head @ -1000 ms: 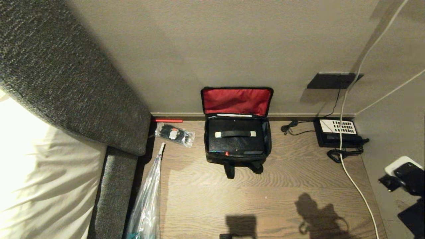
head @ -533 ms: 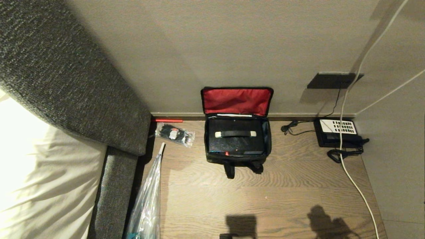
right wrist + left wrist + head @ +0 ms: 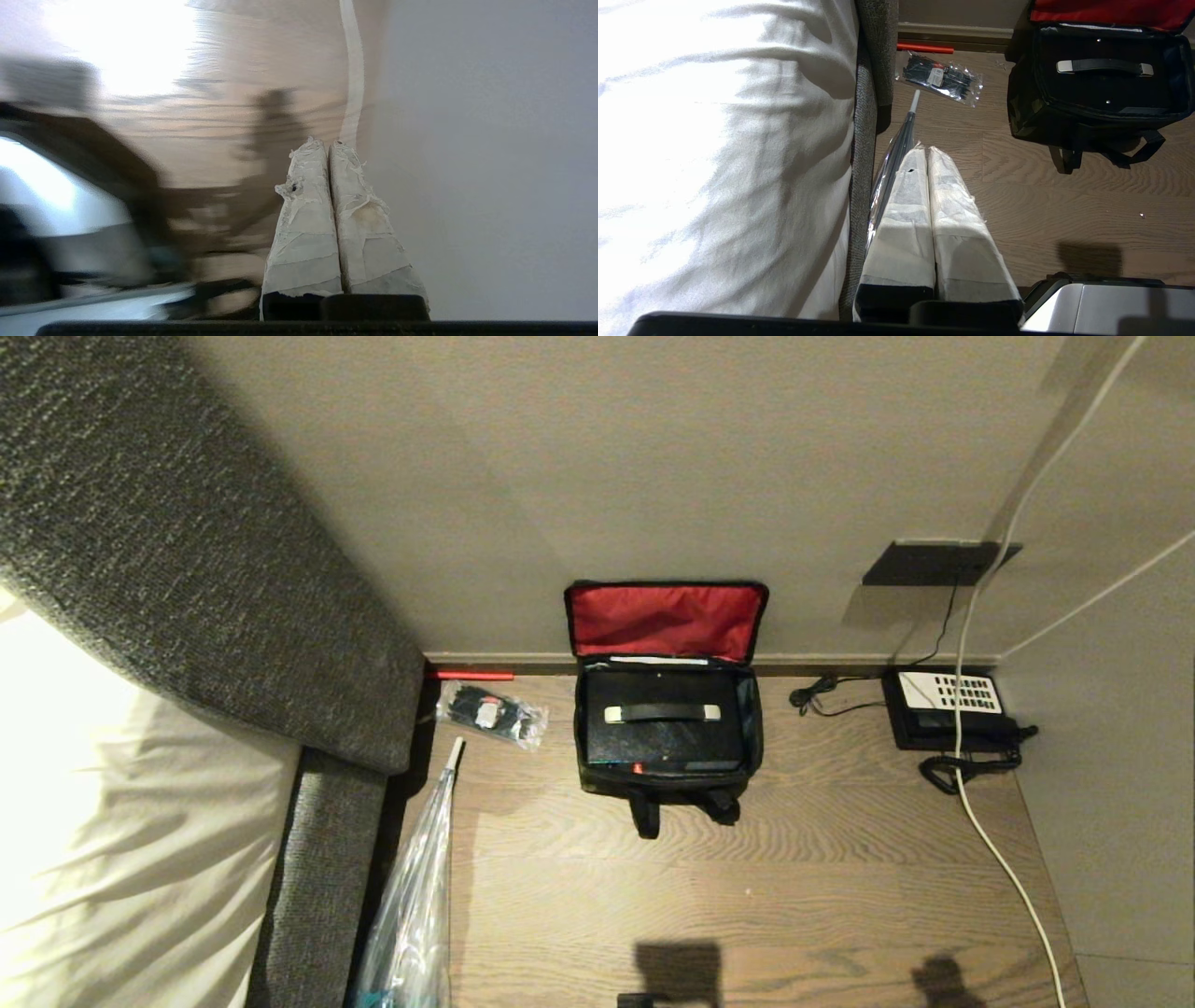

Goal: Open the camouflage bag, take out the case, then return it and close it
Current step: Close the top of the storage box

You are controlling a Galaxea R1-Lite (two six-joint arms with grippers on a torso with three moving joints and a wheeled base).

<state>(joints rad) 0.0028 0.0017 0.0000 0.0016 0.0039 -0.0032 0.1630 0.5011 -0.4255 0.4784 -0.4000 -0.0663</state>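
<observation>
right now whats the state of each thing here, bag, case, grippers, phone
camouflage bag: open, red-lined lid upright against the wall
case: inside the bag, handle up
left gripper: shut, empty, beside the bed
right gripper: shut, empty, away from the bag
telephone: on the floor, handset on its cradle
cable tie packet: lying flat, sealed

The wooden floor (image 3: 747,896) met a plain beige wall (image 3: 653,457) at a low skirting board (image 3: 840,662). Left of the floor stood a grey upholstered bed frame (image 3: 187,569) with white bedding (image 3: 112,840), brightly lit. A dark socket plate (image 3: 938,563) was on the wall.
</observation>
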